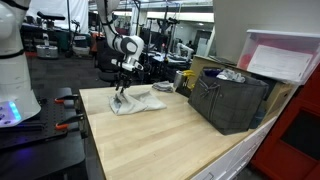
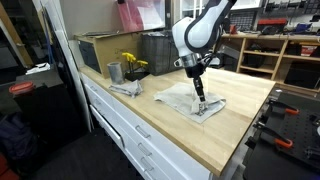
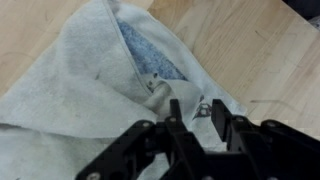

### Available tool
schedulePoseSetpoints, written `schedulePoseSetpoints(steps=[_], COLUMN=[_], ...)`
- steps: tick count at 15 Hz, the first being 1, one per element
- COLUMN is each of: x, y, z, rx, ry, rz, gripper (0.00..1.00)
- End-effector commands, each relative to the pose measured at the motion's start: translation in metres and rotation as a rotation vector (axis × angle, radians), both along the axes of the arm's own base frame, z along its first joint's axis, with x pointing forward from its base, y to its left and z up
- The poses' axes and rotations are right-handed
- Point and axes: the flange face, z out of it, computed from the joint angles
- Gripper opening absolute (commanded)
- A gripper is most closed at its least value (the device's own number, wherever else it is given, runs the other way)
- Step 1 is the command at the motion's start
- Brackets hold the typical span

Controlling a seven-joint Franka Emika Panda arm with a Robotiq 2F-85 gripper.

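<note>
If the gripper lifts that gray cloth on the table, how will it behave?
Probably floppy: the cloth lies rumpled with folded edges, so it should drape and hang. Likely light, since it looks thin. Pushed across the wooden table, it would probably bunch up rather than slide whole.

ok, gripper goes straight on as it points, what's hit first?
The grey cloth directly below the gripper; contact may already exist, depth is unclear. Wooden table lies beneath the cloth.

The setting is a robotics lab or workshop. A wooden workbench (image 1: 160, 135) carries white drawers (image 2: 135, 140). Another white robot (image 1: 12, 55) stands at far left. Tool shelving (image 2: 285, 50) fills the upper right.
</note>
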Motion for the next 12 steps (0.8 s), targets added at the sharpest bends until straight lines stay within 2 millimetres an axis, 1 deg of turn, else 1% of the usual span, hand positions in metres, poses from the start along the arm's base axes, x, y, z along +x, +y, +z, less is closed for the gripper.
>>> schedulePoseSetpoints(steps=[1, 2, 3, 4, 5, 7, 9, 10, 11, 12], x=[-0.012, -0.013, -0.015, -0.016, -0.018, -0.021, -0.021, -0.018, -0.015, -0.01], y=[0.001, 0.003, 0.005, 0.007, 0.009, 0.012, 0.015, 0.015, 0.014, 0.013], z=[0.023, 0.026, 0.029, 0.032, 0.034, 0.036, 0.039, 0.039, 0.037, 0.034], rx=[0.055, 0.075, 0.089, 0.107, 0.114, 0.121, 0.108, 0.094, 0.091, 0.082], ry=[-0.009, 0.012, 0.024, 0.044, 0.051, 0.062, 0.022, -0.001, -0.009, -0.03], rz=[0.051, 0.058, 0.062, 0.066, 0.068, 0.076, 0.079, 0.076, 0.072, 0.07], gripper=[0.28, 0.07, 0.05, 0.07, 0.0, 0.0, 0.0, 0.26, 0.27, 0.34])
